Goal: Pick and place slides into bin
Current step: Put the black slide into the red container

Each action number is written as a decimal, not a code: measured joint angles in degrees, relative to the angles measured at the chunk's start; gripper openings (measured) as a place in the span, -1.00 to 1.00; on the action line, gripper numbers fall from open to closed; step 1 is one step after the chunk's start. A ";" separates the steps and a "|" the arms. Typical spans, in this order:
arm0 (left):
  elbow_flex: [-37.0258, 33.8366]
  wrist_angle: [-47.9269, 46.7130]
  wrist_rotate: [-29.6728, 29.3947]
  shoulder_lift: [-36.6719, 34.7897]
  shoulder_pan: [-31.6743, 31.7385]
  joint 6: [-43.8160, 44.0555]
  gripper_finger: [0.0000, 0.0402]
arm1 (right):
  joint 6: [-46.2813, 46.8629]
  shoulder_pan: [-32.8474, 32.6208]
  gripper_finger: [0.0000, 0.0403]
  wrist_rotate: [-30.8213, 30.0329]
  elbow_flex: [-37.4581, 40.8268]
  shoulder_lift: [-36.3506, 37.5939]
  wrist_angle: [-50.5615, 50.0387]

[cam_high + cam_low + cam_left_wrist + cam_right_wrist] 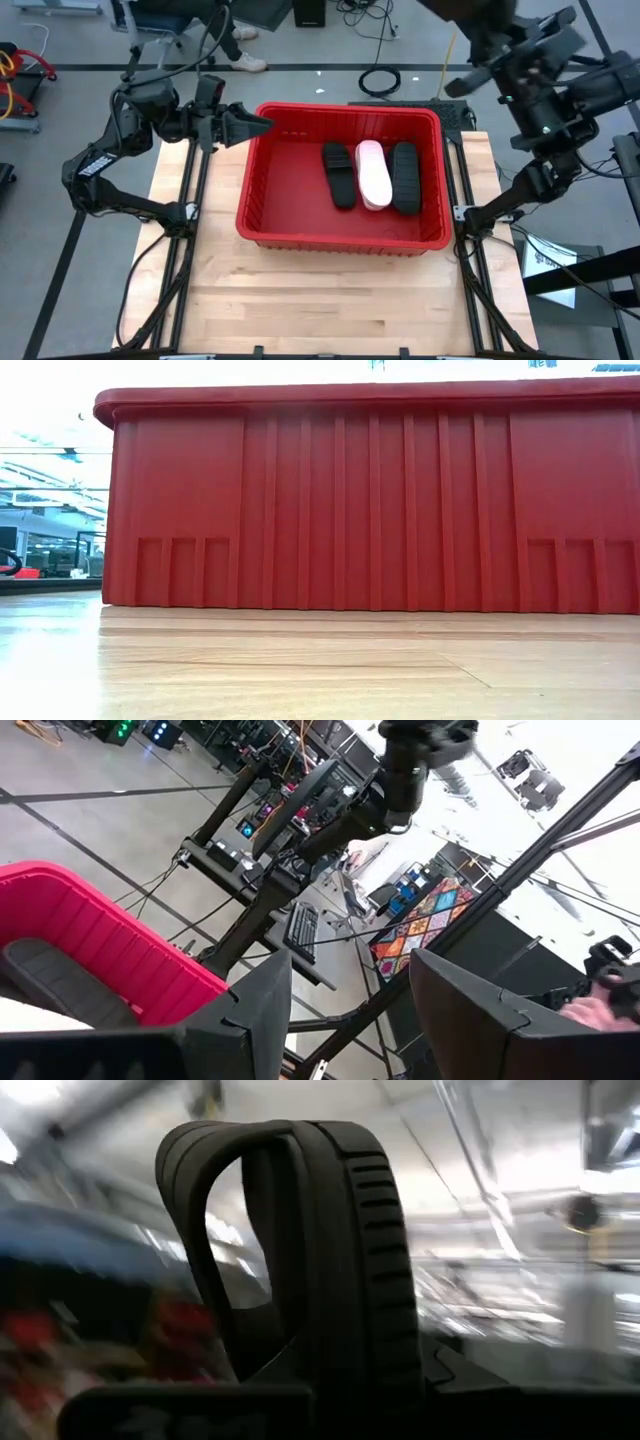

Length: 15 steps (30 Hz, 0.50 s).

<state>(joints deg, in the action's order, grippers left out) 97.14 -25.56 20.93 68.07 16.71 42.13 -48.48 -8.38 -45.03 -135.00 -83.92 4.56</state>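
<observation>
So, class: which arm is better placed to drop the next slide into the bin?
Probably the right: its end effector is shut on a black slide. The left end effector is open and empty at the bin rim.

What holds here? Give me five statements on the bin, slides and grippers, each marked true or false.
1. Three slides lie in the bin. True: two black slides flank a pink slide.
2. The pink slide lies outside the bin. False: it lies inside, between the black ones.
3. The right gripper holds a black slide. True.
4. The left gripper grips a slide. False: it is open and empty, at the bin's left rim.
5. Slides lie on the table in front of the bin. False: none show there.
</observation>
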 joint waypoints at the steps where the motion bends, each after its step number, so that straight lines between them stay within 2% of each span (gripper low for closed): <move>1: 0.00 0.00 0.02 0.00 0.00 -0.02 -0.01 | -2.24 0.31 -0.81 -3.30 0.00 0.01 -1.35; 3: 0.00 0.02 0.00 0.00 0.00 -0.25 -0.01 | -7.05 0.61 -0.81 -7.74 0.00 0.09 -3.83; 8: 0.00 0.02 0.00 0.02 0.31 -0.56 -0.01 | -15.92 0.58 -0.81 -10.37 0.00 -0.27 -9.60; 11: 0.00 0.02 -0.42 0.04 0.52 -0.96 -0.01 | -17.25 1.99 -0.81 -13.57 0.02 -0.74 -11.91; 15: 0.00 0.02 -1.57 0.04 0.50 -1.01 -0.01 | -13.90 4.22 -0.81 -13.59 0.02 -0.87 -14.55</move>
<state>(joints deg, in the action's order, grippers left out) 97.14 -25.54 19.36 68.12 17.21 41.12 -62.38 -4.16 -58.62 -134.98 -84.79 -9.99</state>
